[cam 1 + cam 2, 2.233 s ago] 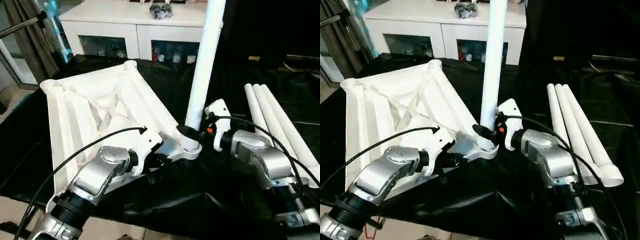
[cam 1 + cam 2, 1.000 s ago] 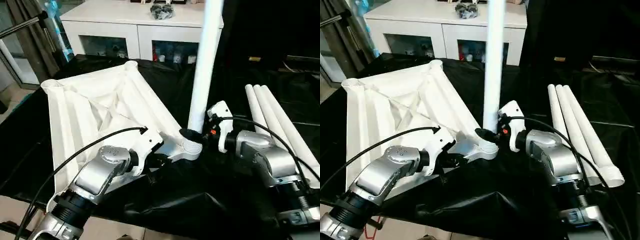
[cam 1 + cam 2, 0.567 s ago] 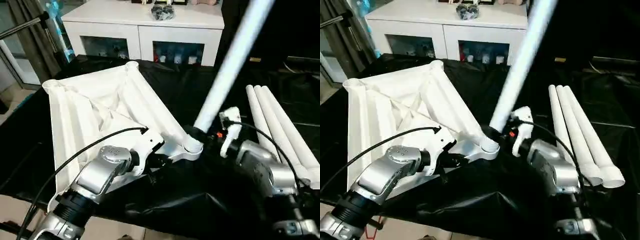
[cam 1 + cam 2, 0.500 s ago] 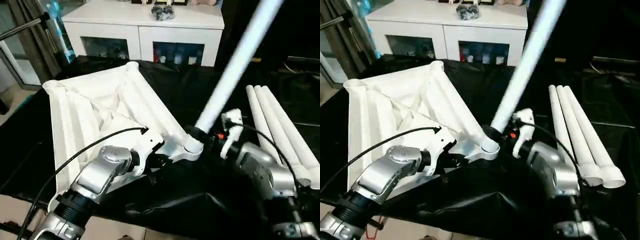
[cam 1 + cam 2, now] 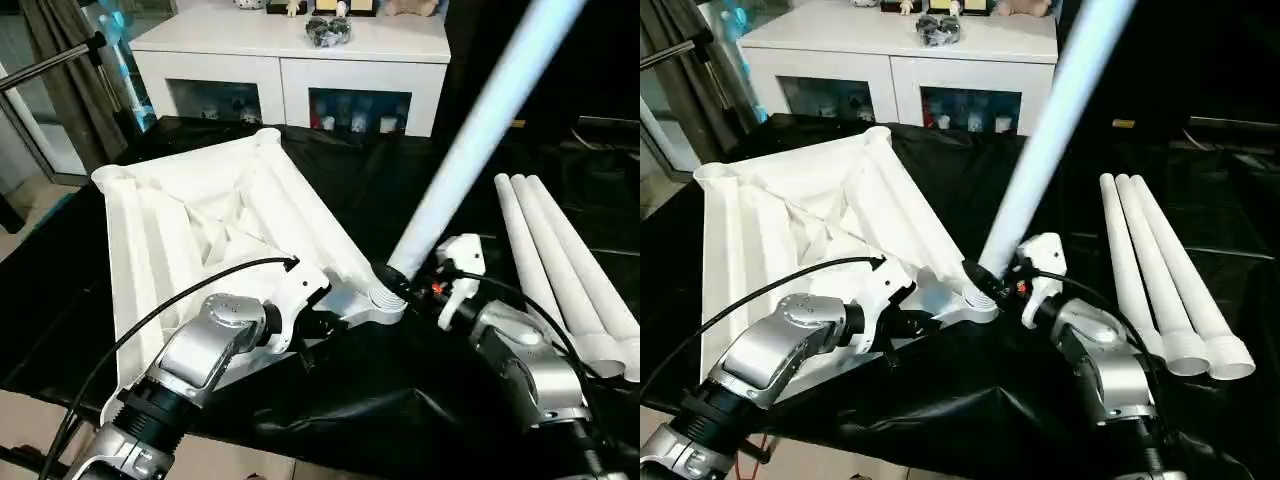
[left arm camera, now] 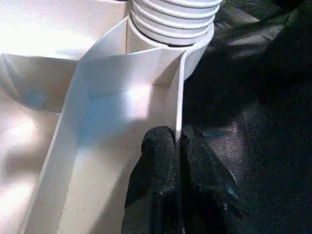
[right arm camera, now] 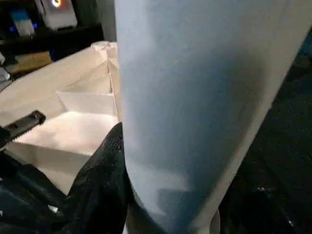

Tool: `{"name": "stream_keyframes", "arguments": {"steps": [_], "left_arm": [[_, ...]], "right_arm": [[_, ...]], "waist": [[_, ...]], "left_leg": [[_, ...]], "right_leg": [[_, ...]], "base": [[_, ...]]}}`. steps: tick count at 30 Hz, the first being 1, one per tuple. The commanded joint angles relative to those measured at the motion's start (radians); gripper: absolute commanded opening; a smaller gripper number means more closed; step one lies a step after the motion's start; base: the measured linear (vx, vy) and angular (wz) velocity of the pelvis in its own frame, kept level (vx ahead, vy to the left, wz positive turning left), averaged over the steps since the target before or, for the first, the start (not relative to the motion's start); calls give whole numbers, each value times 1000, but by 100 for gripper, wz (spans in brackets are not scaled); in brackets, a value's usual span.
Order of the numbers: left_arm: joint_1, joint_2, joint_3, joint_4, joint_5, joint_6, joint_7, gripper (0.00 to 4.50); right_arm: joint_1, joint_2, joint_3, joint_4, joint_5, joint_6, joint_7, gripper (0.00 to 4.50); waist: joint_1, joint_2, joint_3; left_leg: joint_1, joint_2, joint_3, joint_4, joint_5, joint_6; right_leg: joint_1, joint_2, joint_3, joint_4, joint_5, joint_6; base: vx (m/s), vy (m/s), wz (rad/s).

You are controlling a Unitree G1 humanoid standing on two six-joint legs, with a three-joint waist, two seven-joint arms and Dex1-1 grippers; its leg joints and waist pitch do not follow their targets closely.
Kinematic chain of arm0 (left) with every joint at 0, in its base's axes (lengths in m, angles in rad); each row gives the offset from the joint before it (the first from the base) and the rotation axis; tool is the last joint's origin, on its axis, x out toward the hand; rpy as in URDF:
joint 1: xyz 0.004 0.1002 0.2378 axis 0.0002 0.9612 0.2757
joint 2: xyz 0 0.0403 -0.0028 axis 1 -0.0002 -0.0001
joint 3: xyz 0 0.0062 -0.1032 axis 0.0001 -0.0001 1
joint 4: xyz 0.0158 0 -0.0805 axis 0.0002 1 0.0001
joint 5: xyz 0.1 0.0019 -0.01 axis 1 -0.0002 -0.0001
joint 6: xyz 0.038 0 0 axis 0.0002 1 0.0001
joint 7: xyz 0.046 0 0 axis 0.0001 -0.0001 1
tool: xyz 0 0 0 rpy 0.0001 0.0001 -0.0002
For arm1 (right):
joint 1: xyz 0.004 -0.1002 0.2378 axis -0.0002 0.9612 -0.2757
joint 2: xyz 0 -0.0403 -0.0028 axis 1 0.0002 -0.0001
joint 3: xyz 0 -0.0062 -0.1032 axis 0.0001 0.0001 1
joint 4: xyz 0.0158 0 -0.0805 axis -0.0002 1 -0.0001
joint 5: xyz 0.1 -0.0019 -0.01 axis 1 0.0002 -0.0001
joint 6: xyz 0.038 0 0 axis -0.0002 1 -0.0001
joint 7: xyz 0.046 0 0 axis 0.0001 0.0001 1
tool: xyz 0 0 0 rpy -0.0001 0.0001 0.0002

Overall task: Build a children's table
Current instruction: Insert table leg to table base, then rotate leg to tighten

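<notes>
Covering the bench, black cloth (image 5: 400, 420) — cabinet (image 5: 300, 60) behind, left fingers (image 6: 156, 161) pinching tabletop (image 5: 190, 220) rib, right fingers (image 7: 105, 161) gripping tilted leg (image 5: 470, 150) (socketed).

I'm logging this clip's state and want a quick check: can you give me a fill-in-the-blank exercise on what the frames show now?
1. The left gripper's black fingers are shut on a thin rib of the white plastic ribbed tabletop, beside its near corner ____.
2. The right gripper holds the long tapered white tube leg, which leans toward the robot's ____.
3. On the black cloth at the robot's right lie ____ spare white tube legs.

Missing words: socket; right; three
</notes>
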Motion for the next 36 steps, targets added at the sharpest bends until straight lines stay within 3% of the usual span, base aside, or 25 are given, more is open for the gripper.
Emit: {"name": "stream_keyframes", "arguments": {"steps": [1,6,7,9,10,11,20,28,33,36], "left_arm": [[-29,1,8,7,-2,-7,-1,0],[-28,-4,2,8,-1,-13,-7,0],[-27,-4,1,8,-1,-15,-9,0],[-27,-1,-4,10,1,-28,-21,0],[-27,1,-6,9,2,-33,-26,0],[-27,1,-6,9,2,-33,-26,0],[-13,55,-33,-38,-21,-141,-171,0],[-4,114,-47,-57,-30,-185,-267,0],[-15,118,-37,-27,-18,-204,-270,0],[-20,108,-26,-11,-13,-199,-246,0]], "right_arm": [[22,-16,41,78,-61,58,-4,190],[-18,-51,118,97,-86,94,94,190],[-20,-56,128,97,-89,96,107,190],[-31,-71,154,103,-96,103,152,190],[-37,-75,162,110,-98,98,166,190],[-37,-75,162,110,-98,98,166,190],[-60,-125,192,139,-66,56,359,190],[-26,-161,208,89,-55,25,456,190],[-22,-146,201,114,-55,1,461,190],[-37,-116,178,166,-62,-17,413,190]], "waist": [[-5,-10,-39],[-13,-16,-37],[-11,-22,-38],[-13,-20,-38],[-15,-33,-41],[-12,-26,-42],[-7,-32,-45],[0,-27,-48],[3,-23,-48],[0,-24,-44]], "left_leg": [[6,58,-29,-80,-246,63],[6,58,-30,-80,-267,62],[8,59,-30,-80,-261,66],[7,61,-30,-82,-256,66],[1,62,-29,-82,-241,72],[3,63,-29,-82,-225,77],[1,64,-28,-81,-215,92],[3,71,-27,-82,-178,98],[4,71,-27,-84,-192,89],[4,70,-27,-86,-223,77]], "right_leg": [[27,-101,65,-111,-382,-120],[24,-102,64,-115,-433,-109],[23,-104,65,-115,-439,-107],[22,-101,65,-114,-416,-111],[27,-101,66,-111,-382,-115],[26,-103,66,-107,-353,-123],[32,-104,67,-103,-306,-148],[34,-104,69,-87,-179,-190],[34,-105,69,-88,-184,-197],[33,-106,68,-94,-234,-194]], "base": [[0,0,0],[0,0,0],[0,0,0],[0,0,0],[0,0,0],[0,0,0],[0,0,0],[0,0,0],[0,0,0],[0,0,0]]}}
